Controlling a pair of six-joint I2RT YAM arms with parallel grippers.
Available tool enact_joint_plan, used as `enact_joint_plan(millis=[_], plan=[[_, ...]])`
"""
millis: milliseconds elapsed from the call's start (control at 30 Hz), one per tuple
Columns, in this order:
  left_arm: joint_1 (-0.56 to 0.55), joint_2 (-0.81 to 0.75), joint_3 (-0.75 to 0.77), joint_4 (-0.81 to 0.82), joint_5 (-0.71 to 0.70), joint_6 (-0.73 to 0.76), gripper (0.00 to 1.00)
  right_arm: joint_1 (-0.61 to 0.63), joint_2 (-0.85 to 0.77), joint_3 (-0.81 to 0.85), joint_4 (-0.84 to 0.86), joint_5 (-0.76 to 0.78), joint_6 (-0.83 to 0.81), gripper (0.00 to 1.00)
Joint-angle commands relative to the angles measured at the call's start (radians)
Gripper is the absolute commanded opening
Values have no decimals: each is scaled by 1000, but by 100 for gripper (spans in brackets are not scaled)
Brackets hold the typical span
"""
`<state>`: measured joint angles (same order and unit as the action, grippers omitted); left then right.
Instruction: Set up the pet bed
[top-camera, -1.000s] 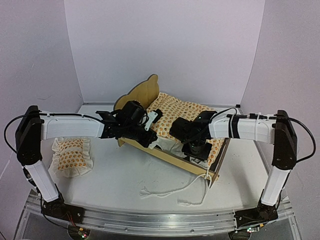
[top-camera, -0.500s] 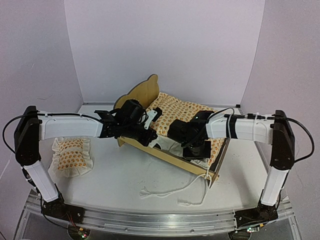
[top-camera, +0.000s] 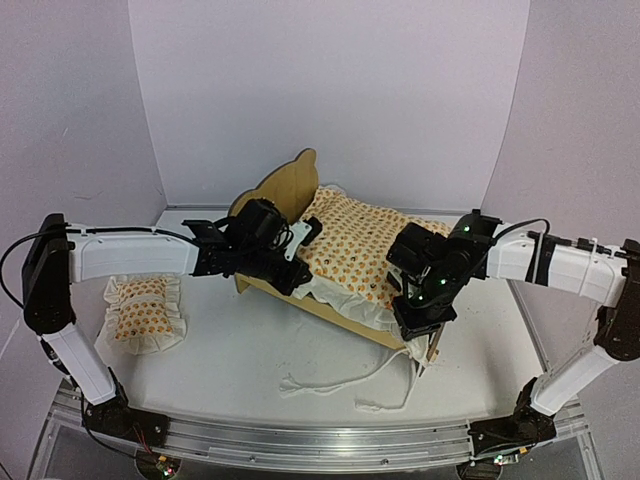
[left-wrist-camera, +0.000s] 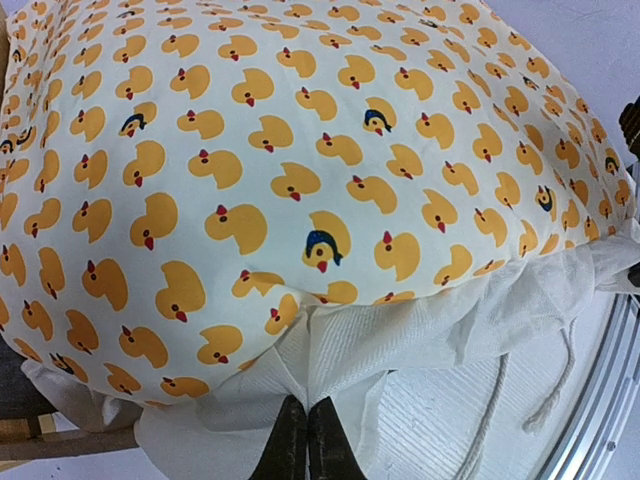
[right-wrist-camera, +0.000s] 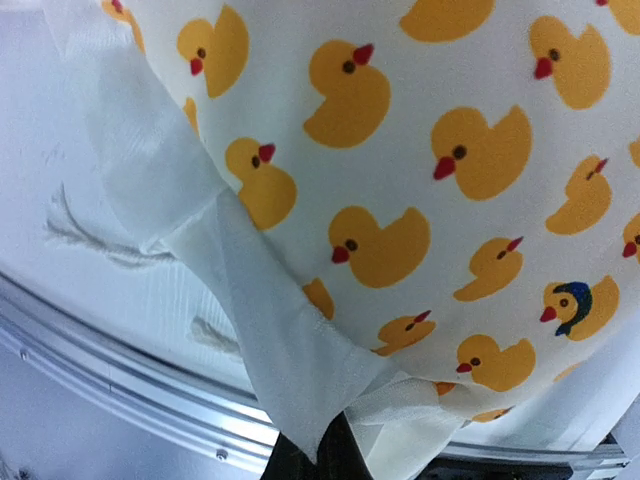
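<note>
The pet bed (top-camera: 283, 187), a plywood frame with a wavy headboard, stands slantwise mid-table. A cream mattress cover (top-camera: 362, 238) printed with yellow ducks lies puffed over it. My left gripper (top-camera: 298, 278) is at the bed's near side by the headboard, shut on the cover's white ruffle (left-wrist-camera: 340, 350); the dark fingertips (left-wrist-camera: 308, 445) pinch a fold of it. My right gripper (top-camera: 418, 322) is at the foot end's near corner, shut on the ruffle (right-wrist-camera: 290, 350) there, with the gripper (right-wrist-camera: 322, 458) in plain sight above the cloth. The duck fabric (right-wrist-camera: 450, 150) fills the right wrist view.
A small matching ruffled pillow (top-camera: 142, 311) lies at the left near the left arm. White tie cords (top-camera: 345, 385) trail on the table in front of the bed's foot. The table's metal front rail (top-camera: 320, 440) runs along the near edge.
My right gripper shut on the ruffle and moved right to the bed's foot corner, drawing the cover that way. The left gripper stayed shut in place.
</note>
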<state>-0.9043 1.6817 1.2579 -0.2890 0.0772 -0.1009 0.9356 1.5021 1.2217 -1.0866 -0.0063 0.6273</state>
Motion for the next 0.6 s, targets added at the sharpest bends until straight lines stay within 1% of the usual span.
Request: enact_joint_plan(millis=[0,33,100,167,267,300,400,467,500,533,567], plan=[[-2,-61,-57,-27,23,10,0,-18,1,-12,-5,-198,-194,1],[-2,-60,-69,-33,21,7,0,-21,9,-8,-13,-183,-205,7],[-2,-44,-86,-48,20,6,0,-25,16,-2,-33,-151,-219,13],[-2,-27,-98,-58,-28,0,0,-29,13,6,-39,-136,-220,21],[-2,-18,-119,-75,-161,2,0,-31,-15,6,-54,-97,-217,24],[-2,-16,-122,-77,-155,15,0,-31,-28,2,-60,-85,-219,27],[-2,-24,-140,-68,-56,44,1,-31,-71,11,-76,-106,-247,33],[-3,-27,-150,-63,-13,52,2,-34,-108,24,-84,-83,-234,36],[-3,-35,-155,-64,-13,52,3,-40,-125,28,-89,-59,-222,37],[-2,-54,-167,-59,-23,48,6,-50,-141,28,-100,-35,-207,38],[-2,-80,-182,-50,-31,47,13,-74,-153,29,-117,-3,-186,39]])
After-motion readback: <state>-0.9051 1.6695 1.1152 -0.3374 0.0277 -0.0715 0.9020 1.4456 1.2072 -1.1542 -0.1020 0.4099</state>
